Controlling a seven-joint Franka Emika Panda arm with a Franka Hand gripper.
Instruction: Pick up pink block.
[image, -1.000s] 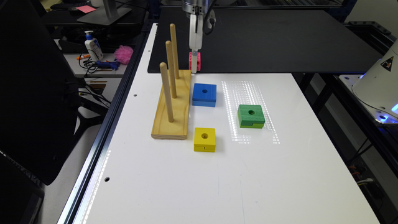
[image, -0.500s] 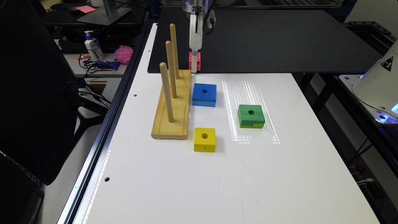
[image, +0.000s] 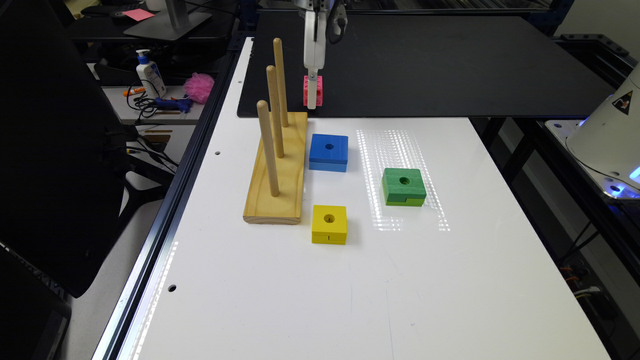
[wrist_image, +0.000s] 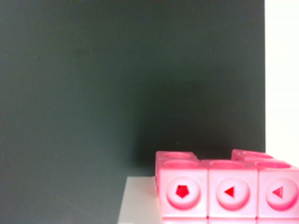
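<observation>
Currently the gripper (image: 312, 97) hangs straight down from the arm at the far end of the table, over the near edge of the black mat (image: 425, 65). The pink block (image: 313, 90) sits at the gripper's tip, showing on both sides of the white finger part, close to or resting on the mat; contact with the mat cannot be confirmed. In the wrist view the pink block (wrist_image: 229, 189) appears close up as a row of small linked cubes with round sockets, with the dark mat (wrist_image: 131, 79) behind it and a strip of white table (wrist_image: 282, 70) along one edge. The gripper is closed and clamped on the block. On the white table (image: 300, 300), nearer the camera, a wooden base (image: 280, 170) carries three upright pegs (image: 268, 148) in a line. A blue block (image: 328, 152) lies just beside the base on the exterior view's right. A yellow block (image: 329, 224) lies near the base's near corner, and a green block (image: 404, 186) lies further to the exterior view's right, apart from both. Each of these three blocks has a round hole in its top face. Off the table on the exterior view's left, a side desk holds a white pump bottle (image: 150, 74) and a fluffy pink pouf (image: 198, 87).
</observation>
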